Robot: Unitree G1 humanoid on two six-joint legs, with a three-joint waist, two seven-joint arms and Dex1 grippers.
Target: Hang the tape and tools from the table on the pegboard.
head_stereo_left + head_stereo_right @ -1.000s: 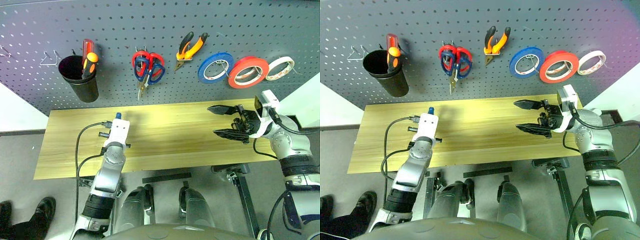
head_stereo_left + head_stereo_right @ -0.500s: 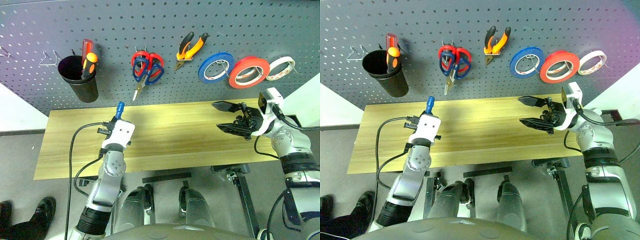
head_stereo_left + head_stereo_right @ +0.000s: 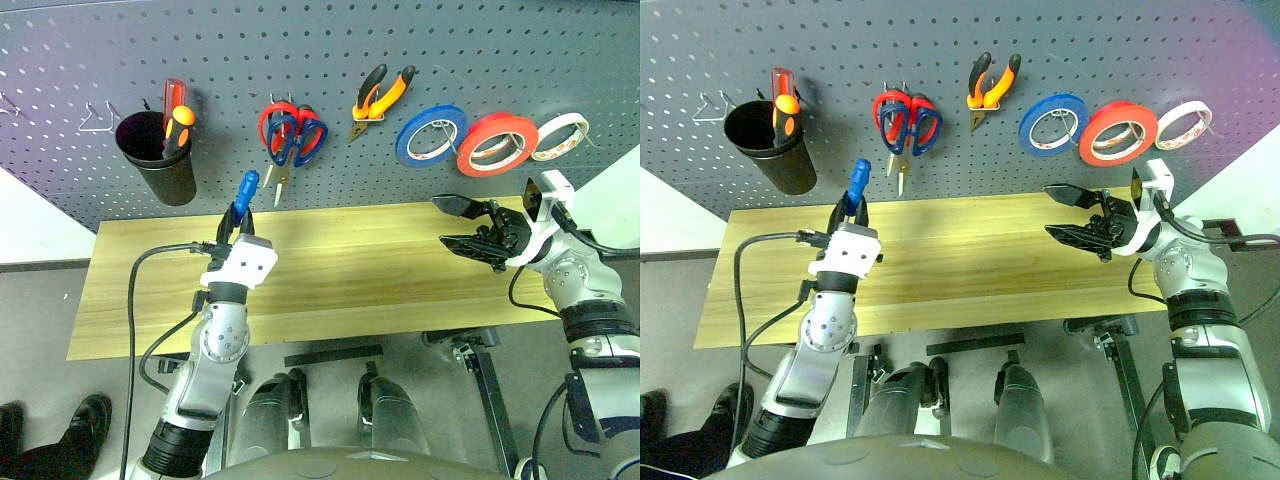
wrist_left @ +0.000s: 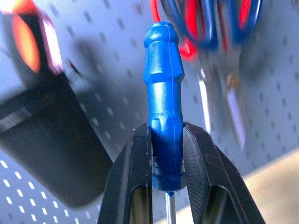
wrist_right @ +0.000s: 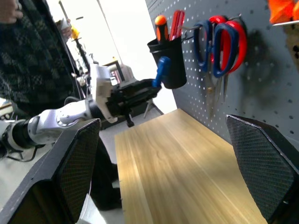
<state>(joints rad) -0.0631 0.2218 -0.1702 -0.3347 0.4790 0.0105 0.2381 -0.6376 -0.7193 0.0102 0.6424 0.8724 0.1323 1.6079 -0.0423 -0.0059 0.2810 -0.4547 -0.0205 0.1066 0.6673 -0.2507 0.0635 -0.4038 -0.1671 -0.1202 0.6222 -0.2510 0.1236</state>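
My left gripper (image 3: 240, 214) is shut on the slim blue-handled screwdriver (image 3: 245, 189), low on its handle, with the handle end tilted up toward the pegboard (image 3: 330, 40). The screwdriver (image 4: 163, 102) is raised between the black cup and the scissors. On the pegboard hang dark blue scissors (image 3: 304, 138) over red ones, orange-and-black pliers (image 3: 383, 92) and the red tape (image 3: 497, 143). My right gripper (image 3: 468, 222) stands open and empty above the right end of the table (image 3: 350, 270), below the tape rolls.
A black cup (image 3: 158, 155) on the pegboard holds red and orange-handled screwdrivers. A blue roll (image 3: 431, 135) and a whitish roll (image 3: 560, 136) flank the red tape. A person in dark patterned clothing (image 5: 32, 56) stands beyond the table's left end.
My left gripper has risen from the table with the blue screwdriver and tipped its handle up toward the pegboard. The hanging scissors sway slightly. The right gripper stays open, barely shifted.
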